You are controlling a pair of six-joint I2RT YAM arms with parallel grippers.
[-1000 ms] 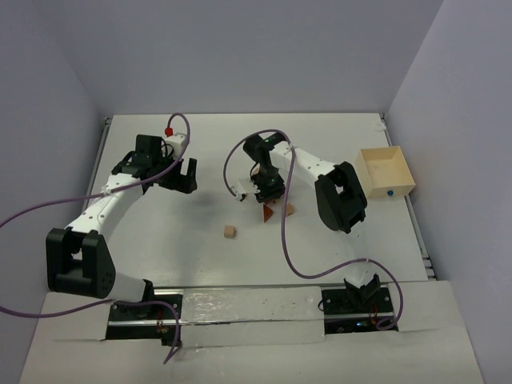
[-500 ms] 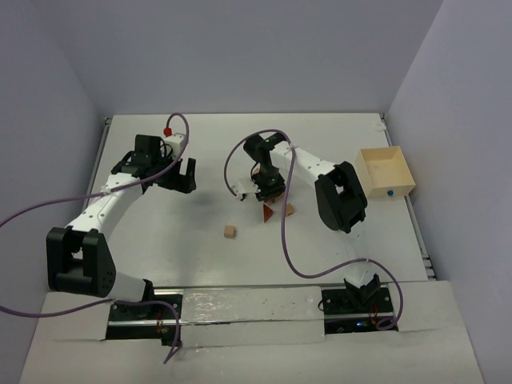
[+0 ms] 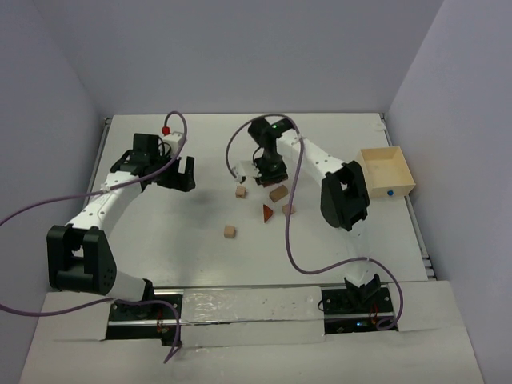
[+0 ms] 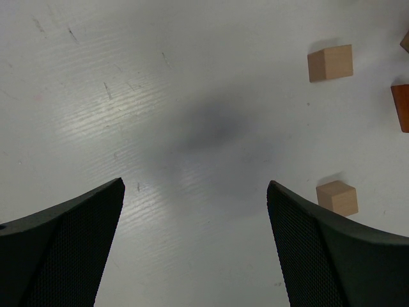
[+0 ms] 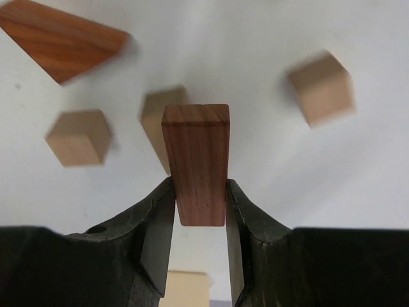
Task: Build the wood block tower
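Closest to the arm bases, a tan cube (image 3: 230, 231) sits alone on the counter (image 3: 160, 248). Toward two o'clock from it lie the reddish-brown wedge (image 3: 267, 212) and a small tan piece (image 3: 288, 210) just beside it. Farther off are another tan cube (image 3: 241, 192) at twelve o'clock and a browner block (image 3: 278, 193) at one o'clock. Just beyond these the right claw (image 3: 268, 172) hangs clamped on a reddish-brown block (image 5: 195, 153), apparently clear of the counter. At ten o'clock the left claw (image 3: 179, 173) gapes wide with nothing between its jaws. No block visibly rests on another, so the tower looks unstarted. All the stacking seems left, the wedge presumably last.
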